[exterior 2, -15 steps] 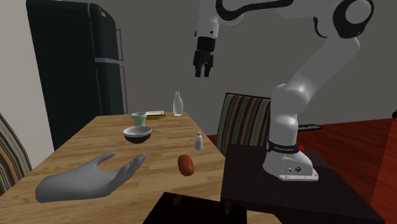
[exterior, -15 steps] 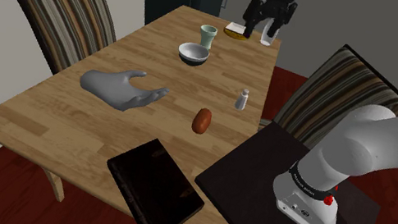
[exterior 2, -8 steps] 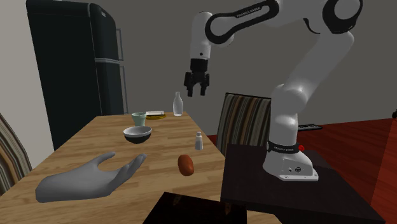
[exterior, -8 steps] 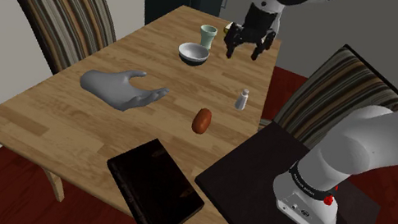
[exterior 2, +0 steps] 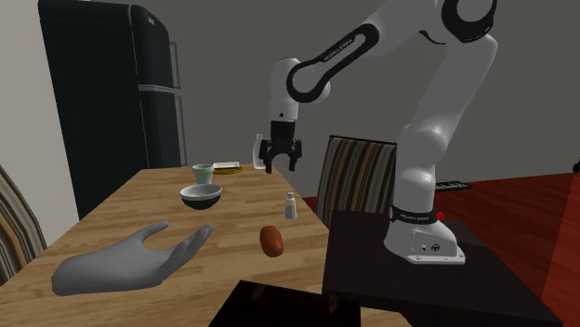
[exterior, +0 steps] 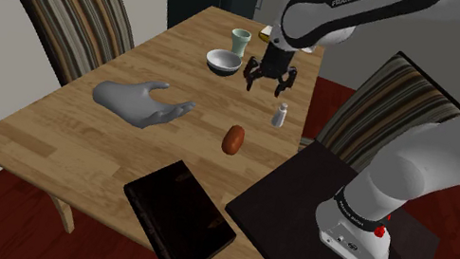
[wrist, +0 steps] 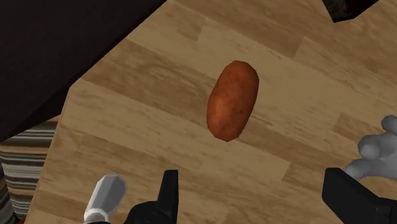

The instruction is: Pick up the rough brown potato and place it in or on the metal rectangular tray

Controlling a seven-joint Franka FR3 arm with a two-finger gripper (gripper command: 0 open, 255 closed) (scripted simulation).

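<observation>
Two black fingers (wrist: 167,194) of the gripper (exterior: 267,86) stand well apart with nothing clasped between them, and the hand hangs in the air over the wooden table (exterior: 73,136), pointing down. Seen from the shoulder view, it hovers between the white bowl (exterior: 223,61) and the small shaker (exterior: 279,115). The reddish-brown potato (exterior: 233,139) lies on its side on the bare wood, between the shaker and a grey model hand (exterior: 141,101), touching neither. The dark rectangular tray (exterior: 177,219) rests at the table's near edge, apart from the potato.
</observation>
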